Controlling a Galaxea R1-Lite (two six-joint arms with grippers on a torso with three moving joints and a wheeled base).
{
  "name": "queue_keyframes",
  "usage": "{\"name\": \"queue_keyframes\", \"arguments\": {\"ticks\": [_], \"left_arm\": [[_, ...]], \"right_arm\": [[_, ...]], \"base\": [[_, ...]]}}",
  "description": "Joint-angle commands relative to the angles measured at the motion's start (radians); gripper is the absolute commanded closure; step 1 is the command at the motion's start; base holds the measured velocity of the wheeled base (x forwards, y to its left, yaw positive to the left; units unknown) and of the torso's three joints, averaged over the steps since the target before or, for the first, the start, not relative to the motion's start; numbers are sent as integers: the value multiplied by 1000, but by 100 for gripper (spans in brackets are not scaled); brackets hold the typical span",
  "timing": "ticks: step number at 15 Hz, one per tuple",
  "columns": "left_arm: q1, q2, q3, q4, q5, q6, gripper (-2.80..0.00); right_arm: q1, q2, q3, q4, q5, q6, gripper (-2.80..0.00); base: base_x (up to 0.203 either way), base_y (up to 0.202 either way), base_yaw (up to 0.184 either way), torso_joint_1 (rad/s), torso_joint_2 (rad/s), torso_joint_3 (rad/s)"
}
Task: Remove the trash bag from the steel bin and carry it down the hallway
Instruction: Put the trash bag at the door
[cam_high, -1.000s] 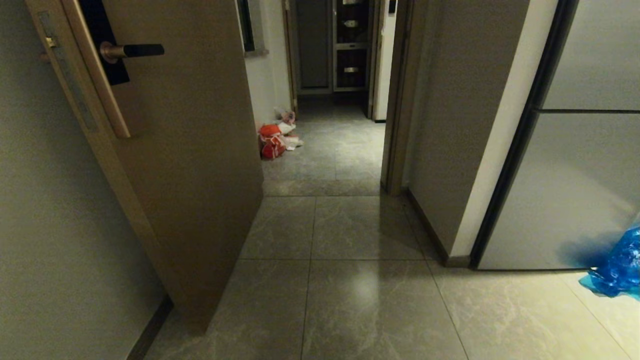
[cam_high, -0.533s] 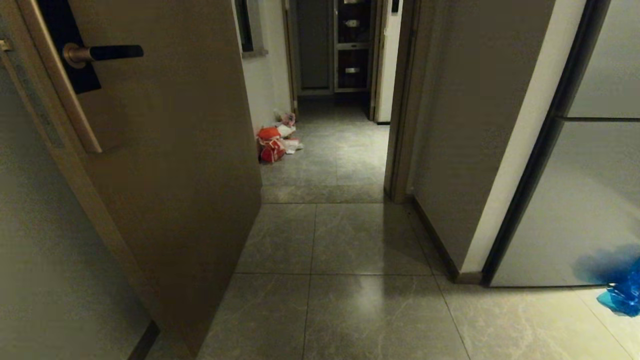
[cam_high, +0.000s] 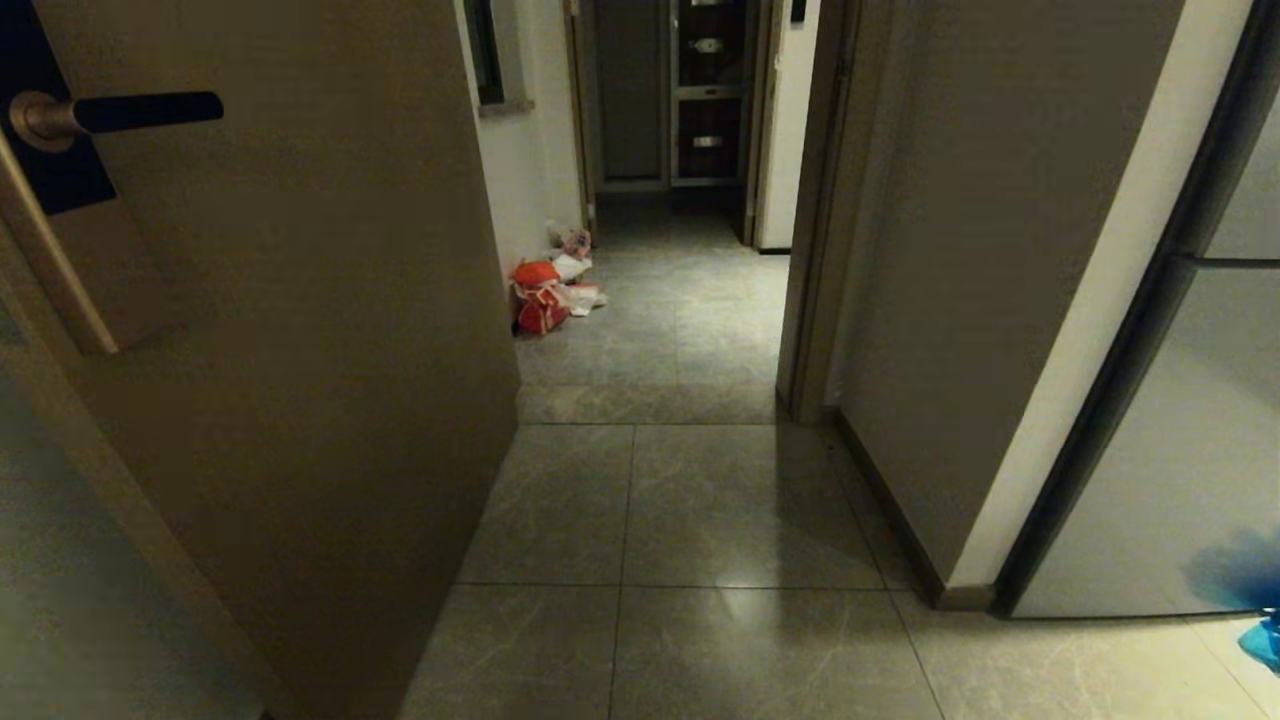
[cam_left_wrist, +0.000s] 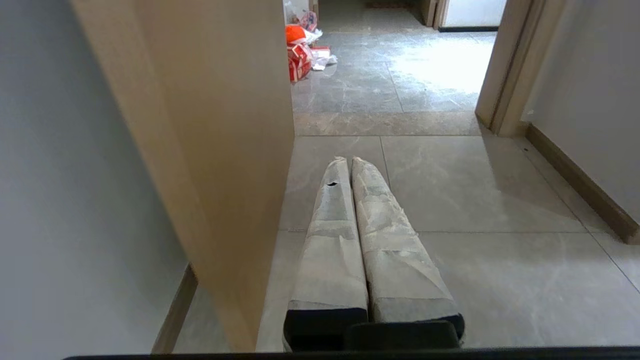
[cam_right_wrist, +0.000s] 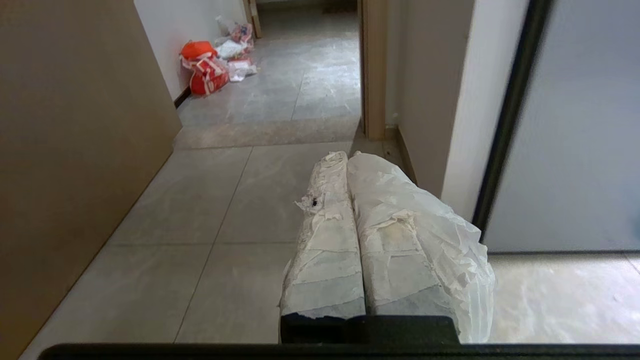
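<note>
Grey-tiled hallway beyond open door

An open door stood at the left, a wall and a panelled unit at the right. Between them the hallway ran ahead. A heap of bags lay on its floor against the left wall, beyond the door.

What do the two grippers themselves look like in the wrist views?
Both have two long tapered fingers wrapped in whitish, worn tape over black bases. The left gripper has neater wrapping; the right gripper has torn, crinkled wrapping. Each has a small dark hole in one finger.
</note>
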Motion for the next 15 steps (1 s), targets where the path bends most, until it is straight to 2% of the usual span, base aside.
{"name": "queue_keyframes", "arguments": {"ticks": [1, 15], "left_arm": [[0, 0, 2, 0, 1, 0, 0], [0, 0, 2, 0, 1, 0, 0]], "right_arm": [[0, 0, 0, -1, 0, 1, 0], [0, 0, 0, -1, 0, 1, 0]], "base": [[194, 0, 3, 0, 3, 5], [194, 0, 1, 2, 1, 2]]}}
